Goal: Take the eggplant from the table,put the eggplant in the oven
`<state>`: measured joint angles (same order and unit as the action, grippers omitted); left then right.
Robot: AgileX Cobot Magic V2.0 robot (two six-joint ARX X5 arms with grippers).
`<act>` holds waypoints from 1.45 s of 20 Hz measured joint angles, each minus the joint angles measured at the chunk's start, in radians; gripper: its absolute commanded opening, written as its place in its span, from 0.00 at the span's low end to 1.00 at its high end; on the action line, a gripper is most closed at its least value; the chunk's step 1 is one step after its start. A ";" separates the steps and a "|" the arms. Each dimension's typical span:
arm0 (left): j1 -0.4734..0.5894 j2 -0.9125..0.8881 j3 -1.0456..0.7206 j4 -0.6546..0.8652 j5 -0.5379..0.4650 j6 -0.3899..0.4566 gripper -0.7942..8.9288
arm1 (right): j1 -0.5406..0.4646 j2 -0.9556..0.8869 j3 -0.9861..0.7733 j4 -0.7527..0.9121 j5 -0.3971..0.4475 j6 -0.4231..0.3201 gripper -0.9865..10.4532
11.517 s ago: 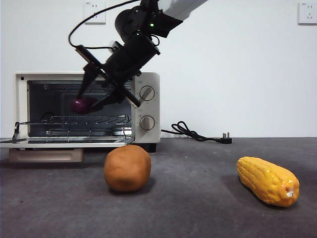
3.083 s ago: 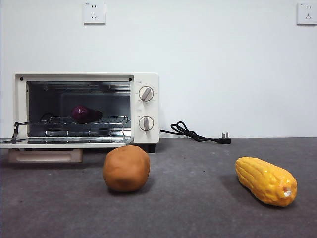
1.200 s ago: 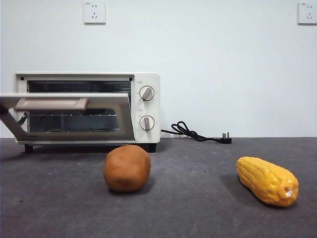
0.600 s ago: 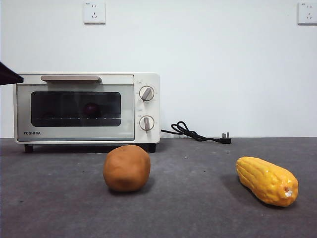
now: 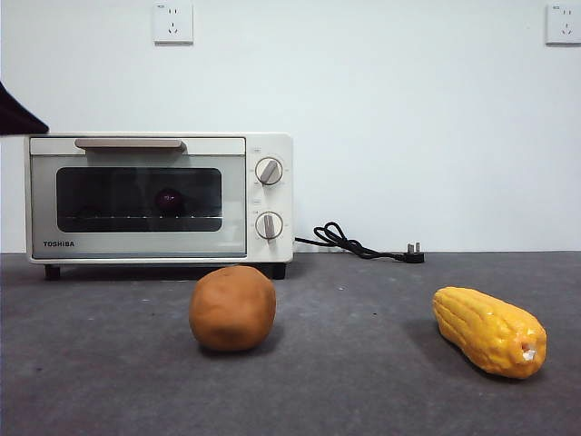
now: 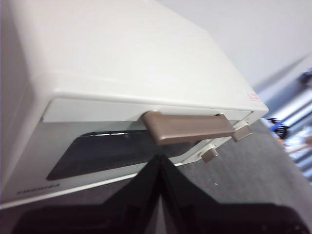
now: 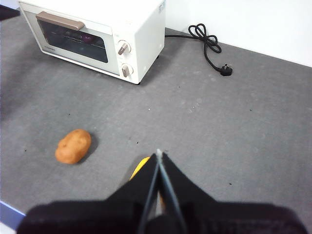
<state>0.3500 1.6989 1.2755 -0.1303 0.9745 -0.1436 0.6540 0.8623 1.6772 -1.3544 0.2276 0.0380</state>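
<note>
The cream-white oven (image 5: 136, 145) stands at the back left of the table (image 5: 363, 381) with its glass door shut. Through the glass I see the dark purple eggplant (image 5: 168, 200) lying on the wire rack; the right wrist view also shows the eggplant (image 7: 87, 37) inside the oven (image 7: 141, 29). My left gripper (image 6: 158, 158) is shut and empty, close in front of the oven's brown bar handle (image 6: 190, 127) without touching it; in the front view it is only a black tip (image 5: 16, 120) at the left edge. My right gripper (image 7: 158, 155) hangs shut and empty high above the table.
A brown potato-like lump (image 5: 232, 307) lies in front of the oven, and a yellow corn cob (image 5: 490, 331) lies at the front right. A black power cord with plug (image 5: 363, 245) trails along the back wall.
The eggplant was set on the rack and the arm withdrew. The oven door swung up from fully open to shut. The black tip at the left edge has risen slightly.
</note>
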 measured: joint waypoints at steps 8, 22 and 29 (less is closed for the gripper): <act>-0.034 -0.264 0.000 -0.255 -0.187 0.090 0.08 | 0.000 0.000 0.000 0.000 0.000 0.000 0.08; -0.142 -0.734 0.000 -0.599 -0.270 0.137 0.08 | 0.000 0.000 0.000 0.000 -0.022 0.001 0.08; -0.144 -0.871 0.000 -0.785 -0.279 0.180 0.08 | 0.000 0.000 0.000 0.000 -0.079 0.001 0.08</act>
<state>0.2058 0.8276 1.2755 -0.9154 0.6952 0.0368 0.6540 0.8623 1.6772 -1.3544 0.1490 0.0387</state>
